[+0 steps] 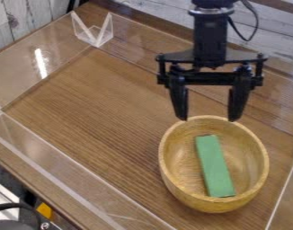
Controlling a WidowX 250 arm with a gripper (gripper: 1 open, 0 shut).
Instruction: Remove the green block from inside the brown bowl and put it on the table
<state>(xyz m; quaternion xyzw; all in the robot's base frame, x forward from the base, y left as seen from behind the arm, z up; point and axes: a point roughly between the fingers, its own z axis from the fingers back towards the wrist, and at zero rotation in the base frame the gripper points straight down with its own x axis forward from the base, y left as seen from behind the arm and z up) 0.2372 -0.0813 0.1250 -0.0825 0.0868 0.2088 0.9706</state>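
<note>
Status: nothing extracted yet. The green block (213, 165) lies flat on the floor of the brown bowl (173, 167), long axis running roughly away from the camera, slightly angled. It looks untouched.

Your gripper (209, 102) hangs over the bowl's far rim, pointing mostly down, fingers spread wide and empty. The fingertips (181, 110) sit at about rim level in this view, but from one camera angle I can't tell their real height above the bowl, or whether they're inside the rim line or just behind it.

Done: approach to the bowl, more or less. Left: centre over the block, line the fingers up across its narrow width, descend into the bowl, pinch, lift clear of the rim, then set it down on the table (89, 99).

There's plenty of bare tabletop left of the bowl for the drop. Watch the thick rim on descent, since the spread fingers are nearly as wide as the bowl's opening.
</note>
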